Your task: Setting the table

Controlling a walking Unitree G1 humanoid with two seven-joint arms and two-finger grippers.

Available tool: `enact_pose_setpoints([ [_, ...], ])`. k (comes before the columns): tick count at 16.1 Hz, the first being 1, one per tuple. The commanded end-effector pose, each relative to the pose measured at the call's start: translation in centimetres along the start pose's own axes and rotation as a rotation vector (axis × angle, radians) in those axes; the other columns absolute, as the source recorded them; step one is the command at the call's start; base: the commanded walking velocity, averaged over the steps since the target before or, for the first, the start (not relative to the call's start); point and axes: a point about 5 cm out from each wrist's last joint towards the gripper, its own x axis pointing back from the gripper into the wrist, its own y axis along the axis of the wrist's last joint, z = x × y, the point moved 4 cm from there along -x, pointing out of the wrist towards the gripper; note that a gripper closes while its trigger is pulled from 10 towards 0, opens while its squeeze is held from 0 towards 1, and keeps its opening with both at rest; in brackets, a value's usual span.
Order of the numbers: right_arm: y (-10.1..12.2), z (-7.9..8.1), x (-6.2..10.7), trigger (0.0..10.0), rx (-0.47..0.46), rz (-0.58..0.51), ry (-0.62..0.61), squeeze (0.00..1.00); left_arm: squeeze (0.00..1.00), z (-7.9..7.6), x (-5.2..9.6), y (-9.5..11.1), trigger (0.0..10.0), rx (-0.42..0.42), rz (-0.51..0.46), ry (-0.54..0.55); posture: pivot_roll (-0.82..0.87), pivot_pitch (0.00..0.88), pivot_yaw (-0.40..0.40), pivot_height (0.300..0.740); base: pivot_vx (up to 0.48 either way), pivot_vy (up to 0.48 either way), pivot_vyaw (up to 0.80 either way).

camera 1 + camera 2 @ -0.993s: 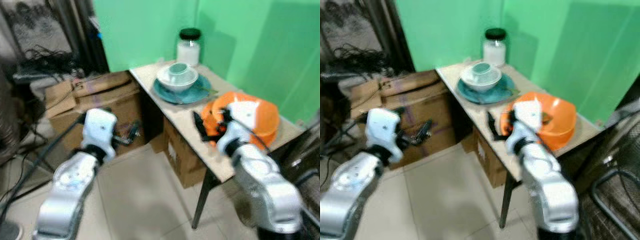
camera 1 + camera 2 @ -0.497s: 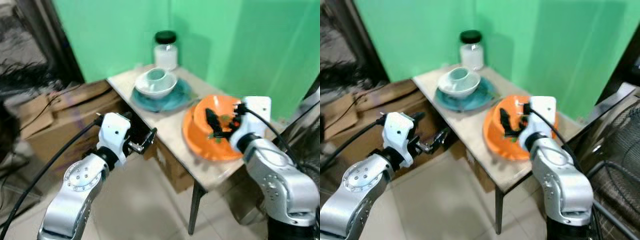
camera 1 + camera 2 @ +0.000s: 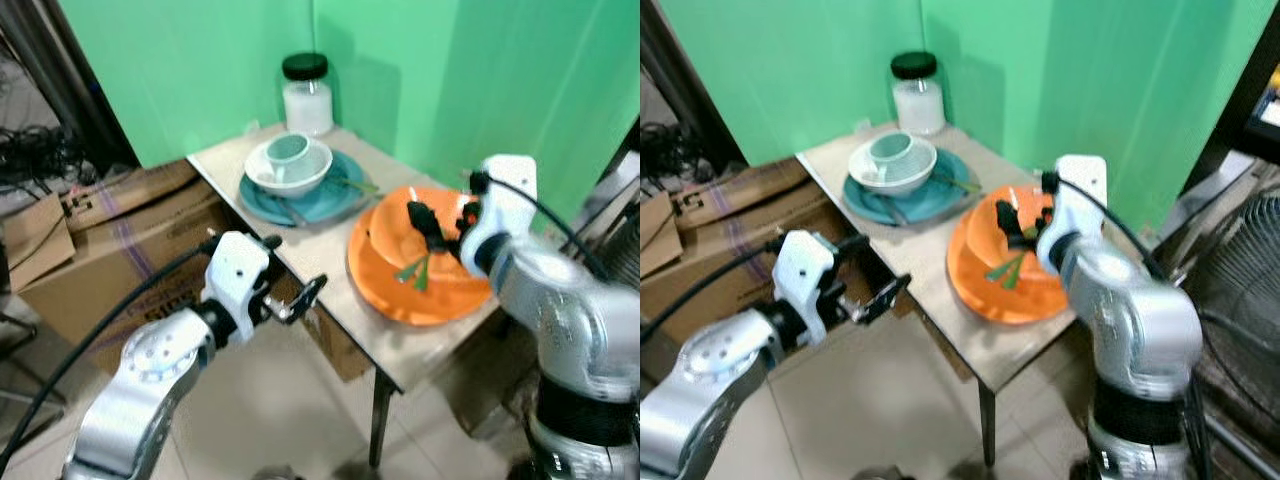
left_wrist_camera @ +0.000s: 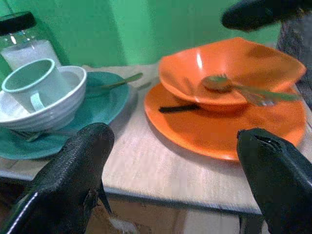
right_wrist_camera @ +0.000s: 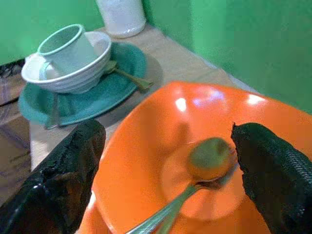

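Small pale wooden table (image 3: pixel 330 255) against the green wall, taken here as the landmark. On its far end, a white ribbed bowl (image 3: pixel 290 176) holding a pale teal mug (image 3: pixel 287 150), both resting on a round teal plate (image 3: pixel 330 195); behind them, at the table's back corner, a glass jar with a black lid (image 3: pixel 306 94). On the near end, a glossy orange bowl (image 4: pixel 234 73) sitting on a flat orange plate (image 4: pixel 219 126), with a green-handled spoon (image 5: pixel 195 178) lying inside the bowl and a dark utensil (image 4: pixel 178 108) tucked under its rim on the plate.

Right gripper (image 5: pixel 165 161) poised just above the orange bowl, fingers spread wide, spoon bowl between and below them — nothing pinched. Left gripper (image 4: pixel 175 161) hovering off the table's near edge, higher than the top, fingers likewise spread and empty.

Judged step: reaching for the spoon to lay it out beside the plate. To do it well — descend straight over the spoon, close on the handle rather than the rounded end, and lift clear of the bowl's rim before moving sideways. Worth steadying the orange bowl, since a sliding grip could tip or skate it across the plate.
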Motion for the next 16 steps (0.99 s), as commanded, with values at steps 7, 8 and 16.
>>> enact_pose_setpoints([
  [7,-0.6,0.8,-3.5,10.0,0.107,0.304,0.027,0.0,0.0,-1.3,0.1,-0.6,10.0,-0.006,0.049,-0.129,0.09,0.0,0.046,0.74,0.0,0.0,0.0],
  [8,-1.0,0.5,-3.9,10.0,0.091,0.328,0.02,0.0,0.0,-1.4,0.1,-0.6,10.0,-0.005,0.048,-0.133,0.09,0.0,0.045,0.74,0.0,0.0,0.0],
  [16,-2.4,-2.3,-5.7,1.2,-0.021,0.389,-0.088,0.0,0.0,-1.6,0.2,-0.5,10.0,0.002,0.045,-0.147,0.09,0.0,0.042,0.74,0.0,0.0,0.0],
])
